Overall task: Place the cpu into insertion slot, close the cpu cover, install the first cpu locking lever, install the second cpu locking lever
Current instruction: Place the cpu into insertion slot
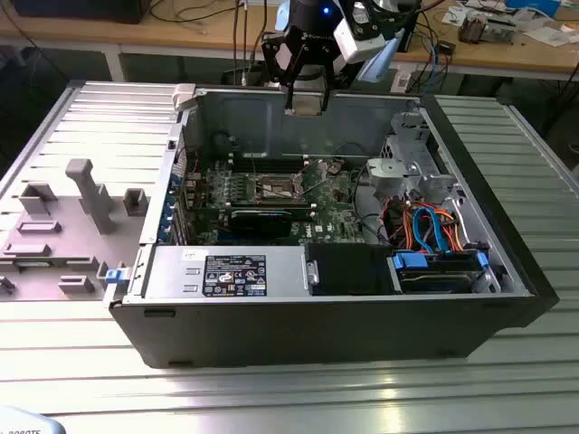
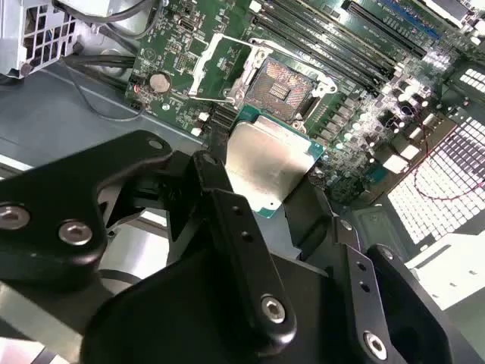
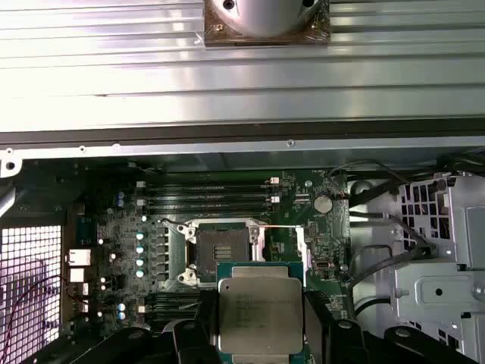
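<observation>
First wrist view: we lose one edge of the flat square silver-grey cpu (image 3: pixel 260 311) to the picture's border, and fingers (image 3: pixel 317 334) of the black metal gripper (image 3: pixel 260 330) cover two of its sides. Second wrist view: the gripper hides part of the cpu.

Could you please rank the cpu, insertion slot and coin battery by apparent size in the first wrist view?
Largest: the cpu, though it sits nearer the camera, so its real lead is unsure.
Then the insertion slot.
Smallest: the coin battery.
</observation>
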Robot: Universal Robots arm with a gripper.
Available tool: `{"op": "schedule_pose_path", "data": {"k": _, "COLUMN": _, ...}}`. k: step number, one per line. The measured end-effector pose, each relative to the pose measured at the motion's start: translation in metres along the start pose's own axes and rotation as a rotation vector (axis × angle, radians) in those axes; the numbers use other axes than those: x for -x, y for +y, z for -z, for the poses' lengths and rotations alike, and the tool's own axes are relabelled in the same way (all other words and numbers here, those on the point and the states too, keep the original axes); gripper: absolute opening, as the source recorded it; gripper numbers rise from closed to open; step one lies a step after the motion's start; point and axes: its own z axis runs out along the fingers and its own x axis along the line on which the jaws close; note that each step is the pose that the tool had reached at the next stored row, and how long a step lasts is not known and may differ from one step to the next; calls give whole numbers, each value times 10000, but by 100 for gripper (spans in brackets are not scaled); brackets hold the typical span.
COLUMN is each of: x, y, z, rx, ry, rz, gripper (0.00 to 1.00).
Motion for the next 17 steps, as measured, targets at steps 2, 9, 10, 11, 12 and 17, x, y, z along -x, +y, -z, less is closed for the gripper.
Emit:
{"op": "schedule_pose_path", "data": {"k": 2, "x": 0, "y": 0, "z": 0, "rx": 0, "ry": 0, "rz": 0, "gripper": 54}}
{"op": "schedule_pose_path", "data": {"k": 9, "x": 0, "y": 0, "z": 0, "rx": 0, "ry": 0, "rz": 0, "gripper": 54}}
{"op": "schedule_pose_path", "data": {"k": 10, "x": 0, "y": 0, "z": 0, "rx": 0, "ry": 0, "rz": 0, "gripper": 54}}
{"op": "schedule_pose_path", "data": {"k": 11, "x": 0, "y": 0, "z": 0, "rx": 0, "ry": 0, "rz": 0, "gripper": 54}}
{"op": "schedule_pose_path", "data": {"k": 12, "x": 0, "y": 0, "z": 0, "rx": 1, "ry": 0, "rz": 0, "gripper": 54}}
{"op": "schedule_pose_path", "data": {"k": 17, "x": -10, "y": -3, "z": -10, "rx": 5, "ry": -23, "rz": -307, "gripper": 54}}
